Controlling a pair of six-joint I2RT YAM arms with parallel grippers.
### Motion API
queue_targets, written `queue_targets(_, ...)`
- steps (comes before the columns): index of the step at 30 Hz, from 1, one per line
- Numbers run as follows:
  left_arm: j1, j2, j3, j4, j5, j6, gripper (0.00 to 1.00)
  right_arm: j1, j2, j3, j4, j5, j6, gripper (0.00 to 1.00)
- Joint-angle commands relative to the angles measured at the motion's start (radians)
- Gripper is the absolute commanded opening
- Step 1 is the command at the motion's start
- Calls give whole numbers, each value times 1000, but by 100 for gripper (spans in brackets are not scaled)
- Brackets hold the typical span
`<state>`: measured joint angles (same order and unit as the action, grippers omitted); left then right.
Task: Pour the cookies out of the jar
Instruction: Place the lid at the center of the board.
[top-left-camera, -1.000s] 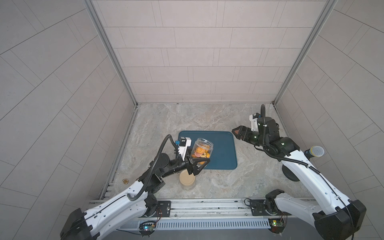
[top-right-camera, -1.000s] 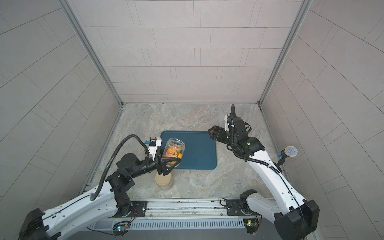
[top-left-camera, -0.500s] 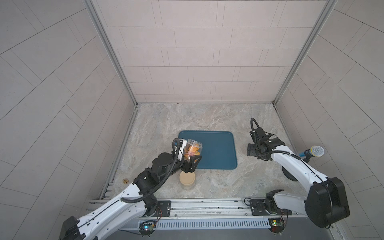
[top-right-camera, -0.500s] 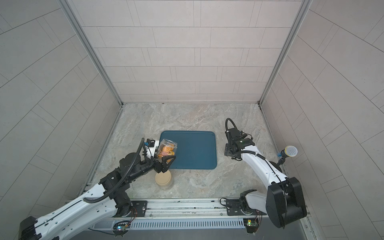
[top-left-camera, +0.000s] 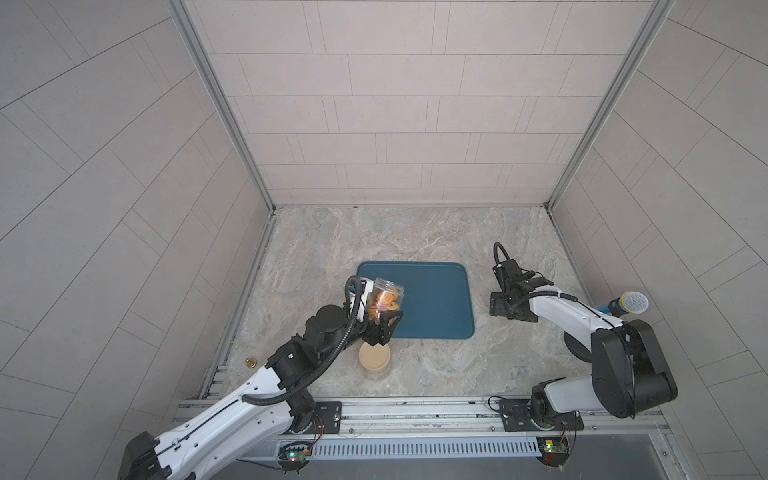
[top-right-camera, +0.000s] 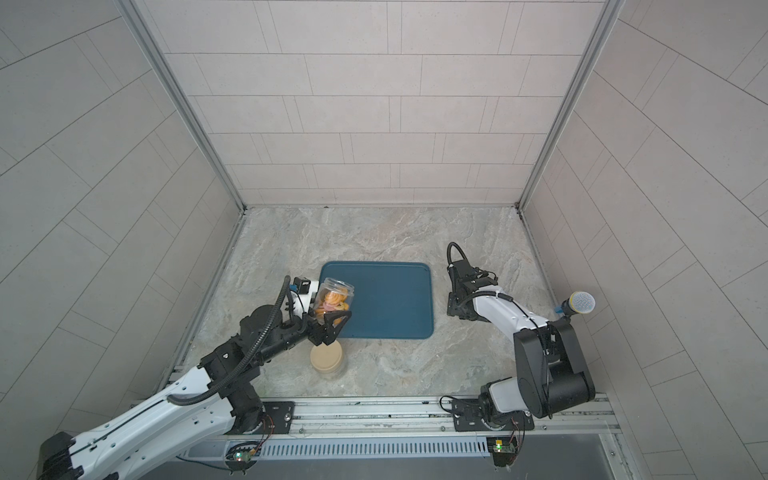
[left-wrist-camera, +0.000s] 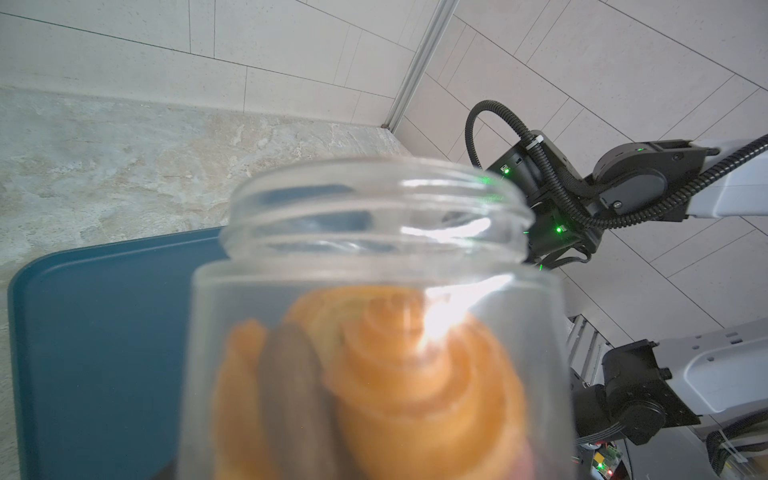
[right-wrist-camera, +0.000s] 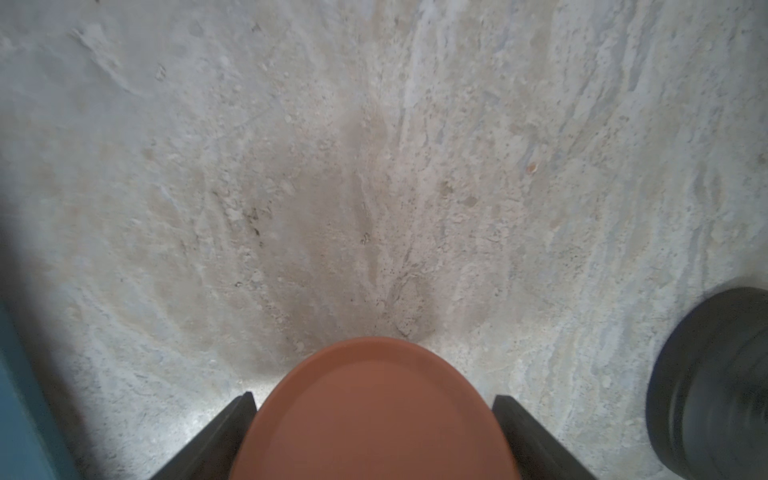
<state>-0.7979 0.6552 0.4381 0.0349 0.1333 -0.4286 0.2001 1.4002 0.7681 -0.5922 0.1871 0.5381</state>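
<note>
A clear jar (top-left-camera: 385, 296) (top-right-camera: 333, 297) with no lid hangs tilted over the tray's near left corner, its mouth (left-wrist-camera: 374, 216) towards the tray. My left gripper (top-left-camera: 380, 321) (top-right-camera: 328, 322) is shut on its lower body. Orange swirled cookies (left-wrist-camera: 407, 374) and a brown one lie inside the jar; none show on the tray. My right gripper (right-wrist-camera: 374, 397) (top-left-camera: 496, 305) is low over the table, right of the tray, shut on a reddish-brown lid (right-wrist-camera: 374, 415), with one finger on each side of it.
The blue tray (top-left-camera: 432, 307) lies mid-table. A second jar with a beige lid (top-left-camera: 375, 358) stands just in front of it, under my left wrist. A microphone (top-left-camera: 627, 302) sticks out at the right wall. A dark round object (right-wrist-camera: 715, 395) sits near my right gripper.
My right arm has come down from above the tray's right side to the table beside it, lid still held. The jar has shifted a little to the left and lower.
</note>
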Motion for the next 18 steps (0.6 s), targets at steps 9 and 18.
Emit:
queue_targets(9,4,11,55,108,-3,13,0,-4,-9,17,-25,20,12,100)
queue_targets(18,5,14,43,108,3,14,0,18,-108,46,-109,52,3,100)
